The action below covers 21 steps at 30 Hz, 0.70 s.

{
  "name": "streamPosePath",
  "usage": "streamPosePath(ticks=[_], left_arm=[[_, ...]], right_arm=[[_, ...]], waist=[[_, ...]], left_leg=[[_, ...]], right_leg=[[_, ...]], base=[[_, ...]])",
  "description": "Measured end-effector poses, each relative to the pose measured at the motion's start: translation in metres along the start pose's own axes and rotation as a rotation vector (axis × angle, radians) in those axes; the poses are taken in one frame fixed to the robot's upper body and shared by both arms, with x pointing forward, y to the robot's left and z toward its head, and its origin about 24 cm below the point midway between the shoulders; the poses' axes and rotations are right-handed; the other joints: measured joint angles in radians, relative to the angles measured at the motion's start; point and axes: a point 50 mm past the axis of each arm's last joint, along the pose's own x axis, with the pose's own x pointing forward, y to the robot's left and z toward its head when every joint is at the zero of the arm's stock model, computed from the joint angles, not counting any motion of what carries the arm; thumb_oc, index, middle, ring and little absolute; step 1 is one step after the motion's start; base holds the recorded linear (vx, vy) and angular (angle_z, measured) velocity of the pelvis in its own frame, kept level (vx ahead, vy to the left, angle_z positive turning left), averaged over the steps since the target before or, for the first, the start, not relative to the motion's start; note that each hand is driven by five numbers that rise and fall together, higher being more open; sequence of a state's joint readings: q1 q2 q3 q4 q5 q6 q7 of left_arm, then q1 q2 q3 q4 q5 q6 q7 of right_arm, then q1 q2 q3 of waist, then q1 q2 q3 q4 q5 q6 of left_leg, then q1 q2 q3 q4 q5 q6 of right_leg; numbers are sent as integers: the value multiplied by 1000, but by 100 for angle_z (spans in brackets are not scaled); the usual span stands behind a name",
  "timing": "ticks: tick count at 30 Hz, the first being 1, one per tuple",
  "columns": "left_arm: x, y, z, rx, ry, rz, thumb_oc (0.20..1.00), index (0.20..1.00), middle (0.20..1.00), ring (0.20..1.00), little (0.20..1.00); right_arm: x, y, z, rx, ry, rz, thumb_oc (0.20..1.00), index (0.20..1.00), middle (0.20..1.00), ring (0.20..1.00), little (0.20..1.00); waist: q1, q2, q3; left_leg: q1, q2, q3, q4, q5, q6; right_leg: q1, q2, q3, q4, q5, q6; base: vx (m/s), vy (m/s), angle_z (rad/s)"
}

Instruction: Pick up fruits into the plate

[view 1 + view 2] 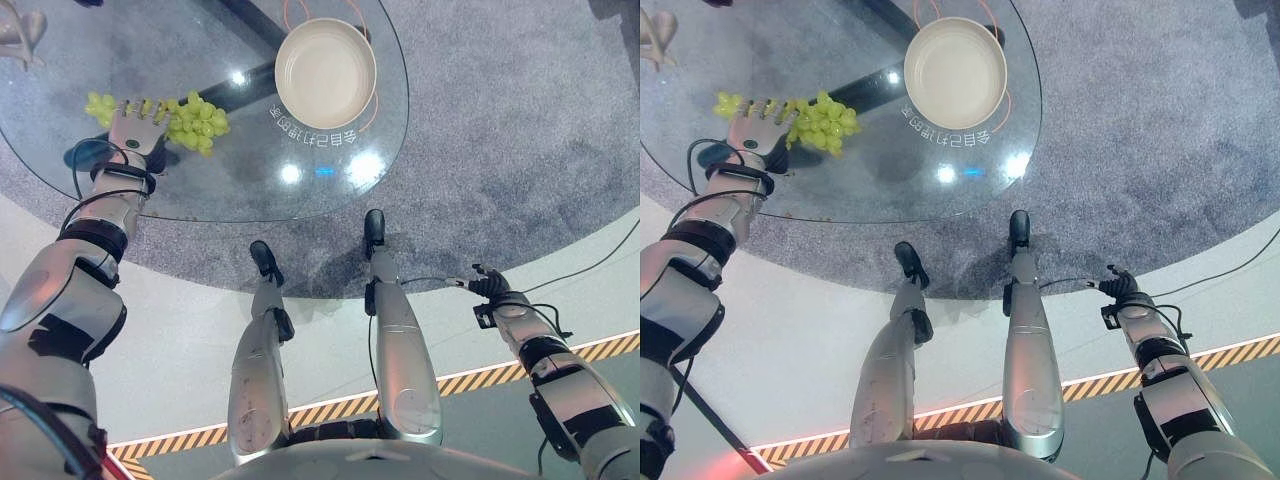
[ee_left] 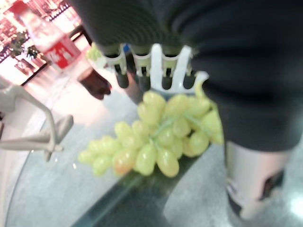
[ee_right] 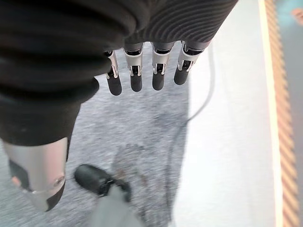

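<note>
A bunch of green grapes (image 1: pixel 196 121) lies on the left part of the round glass table (image 1: pixel 250 185). My left hand (image 1: pixel 135 127) rests over the middle of the bunch with its fingers straight, and grapes stick out on both sides of it. In the left wrist view the grapes (image 2: pixel 158 137) sit just under the palm, between the fingers (image 2: pixel 158 71) and the thumb. A cream plate (image 1: pixel 325 72) stands empty at the table's right side. My right hand (image 1: pixel 488 284) hangs open low at the right, above the floor, with nothing in its relaxed fingers (image 3: pixel 136 78).
A white stand (image 1: pixel 22 38) is at the table's far left edge. A bottle with a red label (image 2: pixel 49 40) stands beyond the grapes. Grey carpet surrounds the table, and yellow-black striped tape (image 1: pixel 600 348) runs across the floor at the right.
</note>
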<state>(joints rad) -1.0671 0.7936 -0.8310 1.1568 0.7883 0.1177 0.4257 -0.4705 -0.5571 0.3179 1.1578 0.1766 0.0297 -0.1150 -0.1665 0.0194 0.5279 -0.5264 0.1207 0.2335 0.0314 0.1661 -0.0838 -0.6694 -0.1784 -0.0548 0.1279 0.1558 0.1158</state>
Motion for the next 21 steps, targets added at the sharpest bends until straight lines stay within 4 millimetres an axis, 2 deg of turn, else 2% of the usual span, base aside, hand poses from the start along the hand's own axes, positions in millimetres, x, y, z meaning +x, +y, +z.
streamPosePath(ticks=[4,10,21], left_arm=[[0,5,-8,7,73,80,1000,1000,1000,1000,1000],[2,18,-27,-105,245,223,1000,1000,1000,1000,1000],[9,39,-35,-139,296,340,1000,1000,1000,1000,1000]], right_arm=[[-1,-4,-10,-9,20,-13,1000,1000,1000,1000,1000],[-5,1,-25,-18,32,-2,1000,1000,1000,1000,1000],[-6,5,-25,-13,18,9,1000,1000,1000,1000,1000]], waist=[[-7,0,0],[-7,-5,-2],[-20,-16,-6]], left_leg=[[-25,2,-2,13,0,0],[-61,6,-19,51,-7,-3],[-142,15,-31,121,-29,-2]], right_leg=[[-26,1,3,15,0,0],[-55,0,2,54,-17,-2],[-115,2,6,83,-25,-4]], base=[[0,0,0],[10,-33,5],[14,-2,1]])
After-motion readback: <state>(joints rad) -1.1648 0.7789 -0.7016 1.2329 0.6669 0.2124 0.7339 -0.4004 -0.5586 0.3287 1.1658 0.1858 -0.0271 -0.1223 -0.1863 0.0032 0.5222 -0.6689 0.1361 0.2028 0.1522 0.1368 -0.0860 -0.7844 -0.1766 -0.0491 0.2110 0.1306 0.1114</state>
